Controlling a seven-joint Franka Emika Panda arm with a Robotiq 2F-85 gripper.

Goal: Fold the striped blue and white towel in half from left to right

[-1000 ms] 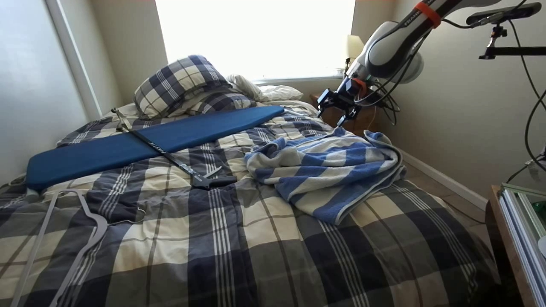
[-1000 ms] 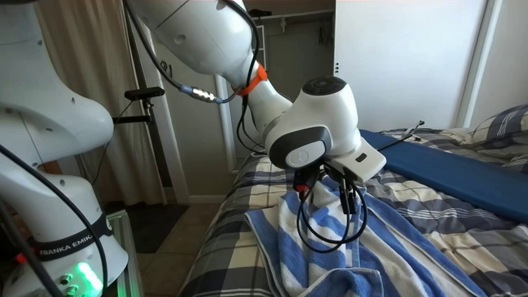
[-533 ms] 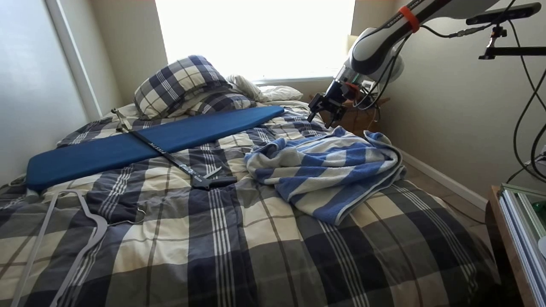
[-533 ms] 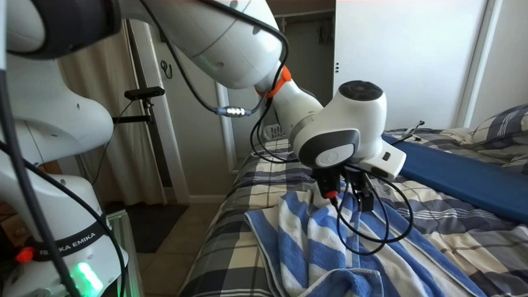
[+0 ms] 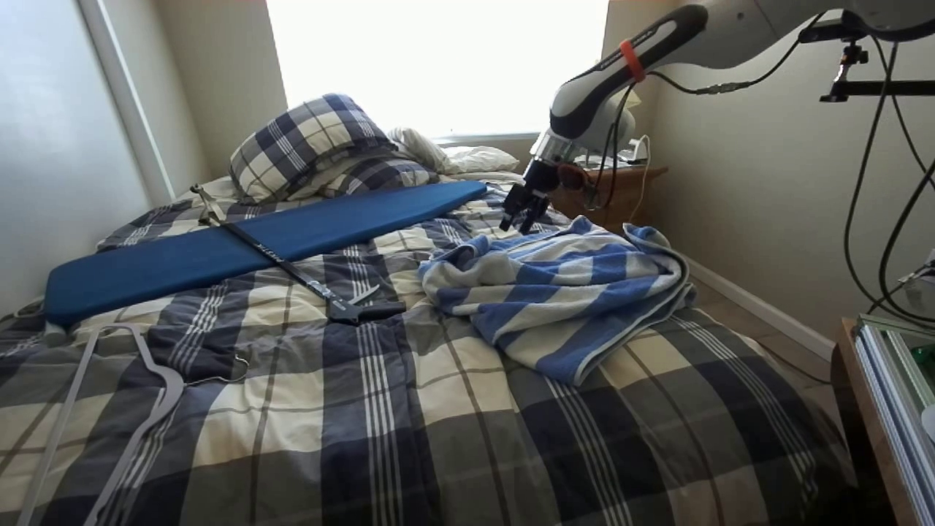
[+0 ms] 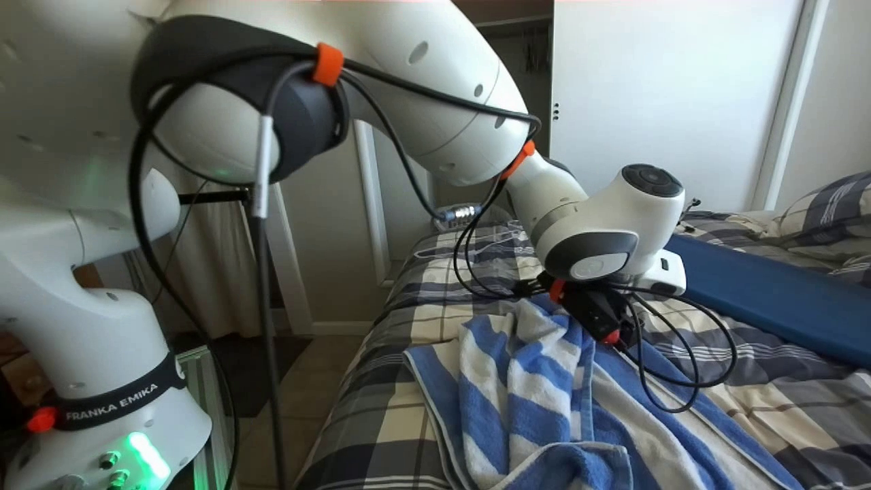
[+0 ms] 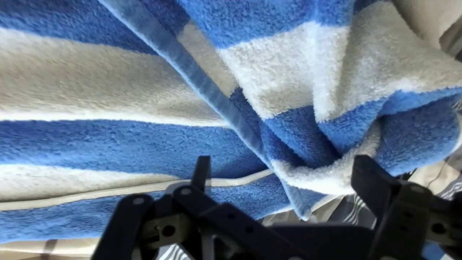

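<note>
The striped blue and white towel [image 5: 577,292] lies crumpled, with overlapping folds, on the plaid bedspread in both exterior views [image 6: 544,388]. Its stripes and a raised diagonal hem fill most of the wrist view [image 7: 108,148]. My gripper [image 5: 515,226] is open and empty above the towel's far edge, near its left part in that exterior view. In the wrist view my gripper's fingers [image 7: 281,160] are wide apart, with a hem corner and a fold of towel seen between them. I cannot tell whether a fingertip touches the cloth. In an exterior view the fingers are hidden behind the wrist and cables.
A long solid-blue mat [image 5: 270,241] lies across the bed, with a black grabber tool [image 5: 285,267] over it. A grey-white looped frame [image 5: 157,409] lies at the near left. Plaid pillows [image 5: 314,150] are at the back. A wooden nightstand [image 5: 621,191] stands beyond the towel.
My gripper has moved left and lower, in an exterior view, across the towel's far side, and the wrist has turned. The towel has not visibly moved.
</note>
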